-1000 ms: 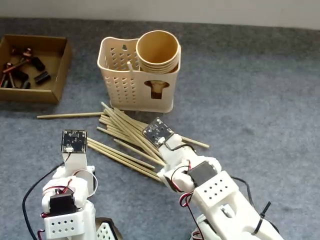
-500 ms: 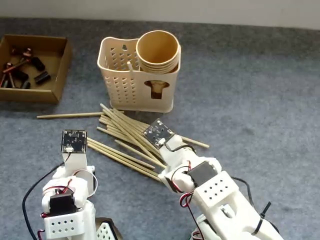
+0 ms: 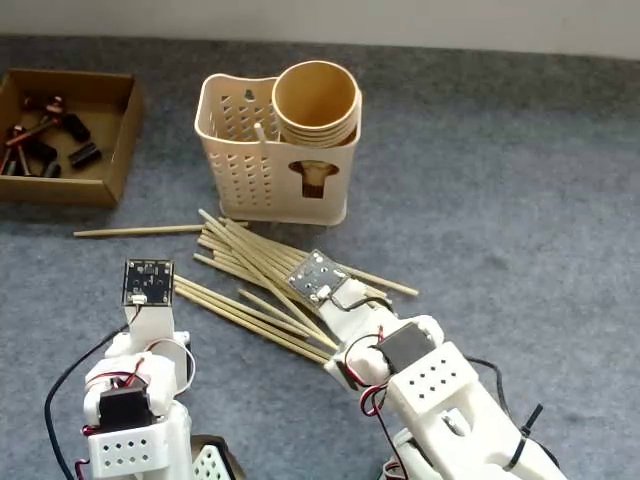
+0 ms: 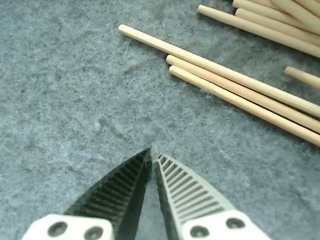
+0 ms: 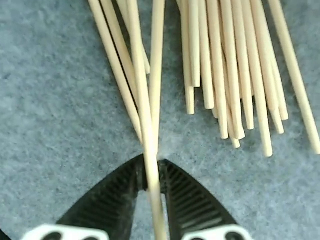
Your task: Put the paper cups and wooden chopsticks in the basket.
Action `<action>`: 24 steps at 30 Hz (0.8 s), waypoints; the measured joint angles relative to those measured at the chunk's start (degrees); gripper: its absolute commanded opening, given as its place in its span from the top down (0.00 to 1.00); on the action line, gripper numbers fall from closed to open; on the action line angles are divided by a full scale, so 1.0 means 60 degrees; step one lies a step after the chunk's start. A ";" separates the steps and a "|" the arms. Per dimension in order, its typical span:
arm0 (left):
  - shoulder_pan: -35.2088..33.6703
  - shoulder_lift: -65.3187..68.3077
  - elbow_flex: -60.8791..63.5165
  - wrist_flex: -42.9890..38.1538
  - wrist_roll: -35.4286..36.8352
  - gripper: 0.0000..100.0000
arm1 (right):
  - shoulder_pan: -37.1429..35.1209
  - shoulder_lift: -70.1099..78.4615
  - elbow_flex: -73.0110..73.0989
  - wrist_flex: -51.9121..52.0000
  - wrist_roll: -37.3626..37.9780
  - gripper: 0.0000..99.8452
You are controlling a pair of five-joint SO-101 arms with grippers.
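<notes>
Stacked paper cups (image 3: 315,100) stand inside the cream basket (image 3: 245,170) at the back. Several wooden chopsticks (image 3: 250,262) lie scattered on the grey carpet in front of it. In the right wrist view my right gripper (image 5: 152,167) is shut on one chopstick (image 5: 141,100), which runs out between the black jaws over the pile (image 5: 230,75). My left gripper (image 4: 151,156) is shut with nothing in it, its tips on bare carpet a little short of three chopsticks (image 4: 240,85). From above, the left arm (image 3: 148,285) is at the near left and the right arm (image 3: 400,350) beside the pile.
A cardboard box (image 3: 65,140) of small dark parts sits at the back left. One lone chopstick (image 3: 140,231) lies between the box and the pile. Open carpet stretches to the right of the basket.
The right arm has drawn back toward the near side, pulling its chopstick along and shifting the pile slightly. The left arm has not moved.
</notes>
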 measured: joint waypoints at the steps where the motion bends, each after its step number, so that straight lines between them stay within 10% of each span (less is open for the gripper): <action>1: 0.0000 0.0000 0.0000 0.0000 0.0000 1.00 | 0.0029 0.0000 0.0000 0.0000 0.0029 0.99; 24: 0.0000 0.0000 0.0000 0.0000 0.0000 1.00 | 0.0073 0.0000 -0.0044 0.0000 0.0044 0.84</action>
